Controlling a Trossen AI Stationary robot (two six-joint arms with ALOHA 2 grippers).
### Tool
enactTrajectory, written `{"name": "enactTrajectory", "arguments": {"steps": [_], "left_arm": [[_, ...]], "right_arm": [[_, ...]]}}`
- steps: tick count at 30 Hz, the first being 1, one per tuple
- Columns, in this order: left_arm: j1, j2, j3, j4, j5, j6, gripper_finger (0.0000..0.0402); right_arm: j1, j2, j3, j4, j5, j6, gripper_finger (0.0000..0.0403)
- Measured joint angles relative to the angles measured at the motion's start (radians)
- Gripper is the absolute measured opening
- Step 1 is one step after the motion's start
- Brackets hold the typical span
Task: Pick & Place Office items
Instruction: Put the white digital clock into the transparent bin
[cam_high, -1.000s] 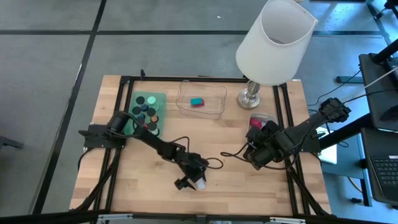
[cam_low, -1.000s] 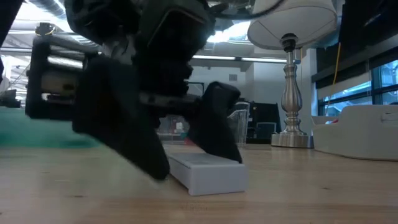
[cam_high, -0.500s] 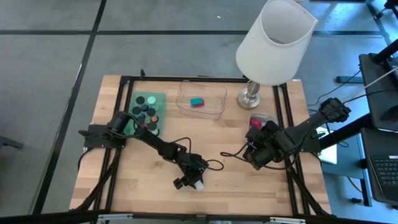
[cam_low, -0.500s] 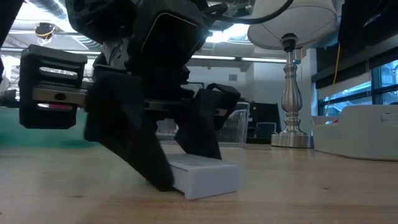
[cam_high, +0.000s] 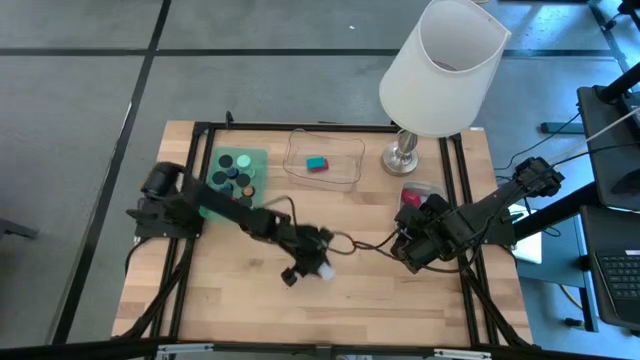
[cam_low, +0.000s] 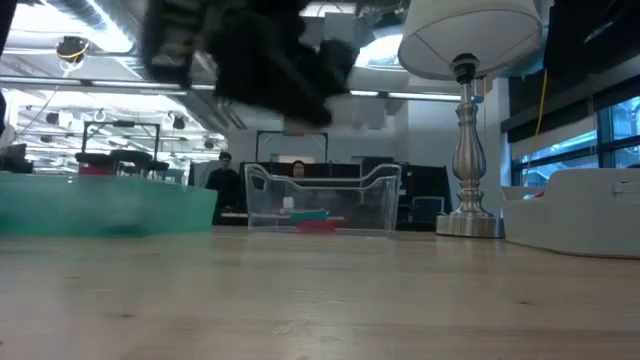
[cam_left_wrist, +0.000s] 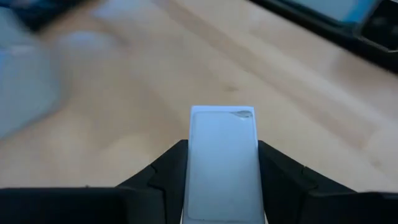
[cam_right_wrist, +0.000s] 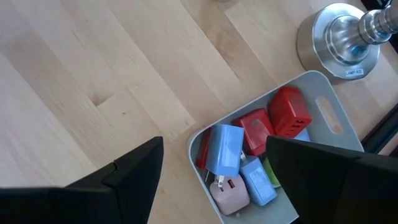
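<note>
My left gripper (cam_high: 312, 266) is shut on a pale blue-white block (cam_left_wrist: 222, 162) above the middle of the table's near half; in the low view it is a dark blur (cam_low: 270, 65) high above the wood. My right gripper (cam_right_wrist: 214, 142) hangs open over a grey tray (cam_right_wrist: 323, 99) at the right, touching nothing. In that tray lie red (cam_right_wrist: 289, 112), light-blue (cam_right_wrist: 222, 149) and pink (cam_right_wrist: 229, 190) blocks. Black discs (cam_high: 236, 172) lie in a green tray (cam_high: 258, 158) at the far left. A teal block (cam_high: 316, 162) lies in the clear tray (cam_high: 345, 170). My left gripper pinches the pale block by its two long sides (cam_left_wrist: 194, 168) between its two fingers (cam_left_wrist: 165, 177). The fingers run along the block and slant down toward the table. The block's free end (cam_left_wrist: 222, 117) sticks out past the fingertips, and the block is lifted clear of the wood.
A big white lamp (cam_high: 440, 65) stands at the far right on a metal base (cam_high: 402, 155), beside the grey tray. A black frame rail (cam_high: 300, 127) borders the table. Bare wood (cam_high: 380, 300) lies along the near edge.
My left gripper has shut on the pale block, which lay flat on the table, and lifted it clear. It has gone up and toward the far edge, out of the low view's lower half, and tipped nearer to level.
</note>
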Motion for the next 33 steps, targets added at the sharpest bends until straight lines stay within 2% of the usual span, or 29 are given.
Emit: {"name": "enactTrajectory", "arguments": {"steps": [5,9,15,19,26,33], "left_arm": [[0.116,-0.152,0.0,-0.108,-0.061,0.064,0.0151],[0.283,-0.207,0.002,-0.09,-0.064,0.073,0.0152],[0.539,-0.163,0.002,-0.003,-0.044,-0.033,0.0153],[0.646,-0.091,0.002,0.062,-0.037,-0.115,0.0153],[0.714,0.049,0.001,0.077,-0.044,-0.164,0.0154],[0.715,0.1,0.001,0.079,-0.045,-0.136,0.0154]], "right_arm": [[0.0,0.0,0.0,0.001,0.001,-0.031,0.0288],[0.0,0.0,0.0,0.002,0.042,-0.056,0.0288],[0.0,0.0,0.0,0.008,0.099,-0.08,0.0288],[0.0,0.0,0.0,0.009,0.117,-0.083,0.0288],[-0.001,0.0,0.0,0.01,0.186,-0.124,0.0288],[-0.014,0.0,0.0,0.011,0.189,-0.136,0.0288]]}}
